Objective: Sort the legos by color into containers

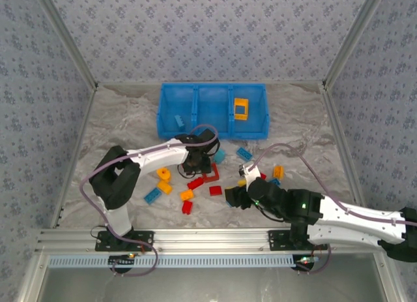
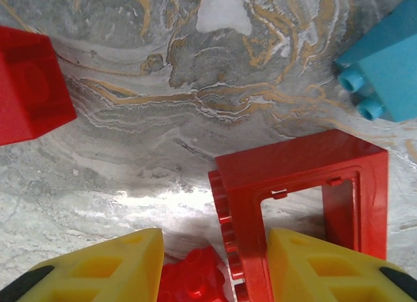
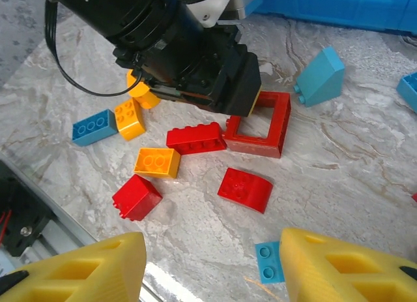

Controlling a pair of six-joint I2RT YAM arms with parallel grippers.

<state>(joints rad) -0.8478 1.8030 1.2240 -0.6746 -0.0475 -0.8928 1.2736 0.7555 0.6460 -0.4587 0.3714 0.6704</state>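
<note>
Left gripper (image 2: 215, 240) straddles the red frame's (image 2: 296, 160) side, fingers apart; I cannot tell if it pinches. Right gripper (image 3: 212, 250) is spread, with a blue brick (image 3: 268, 263) just inside one finger.

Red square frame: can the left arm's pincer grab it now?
Probably yes. The left pincer hangs right over the red frame, one side of it between the yellow fingers, nothing covering it. A red brick lies between the fingers too, so it might get pinched along.
</note>
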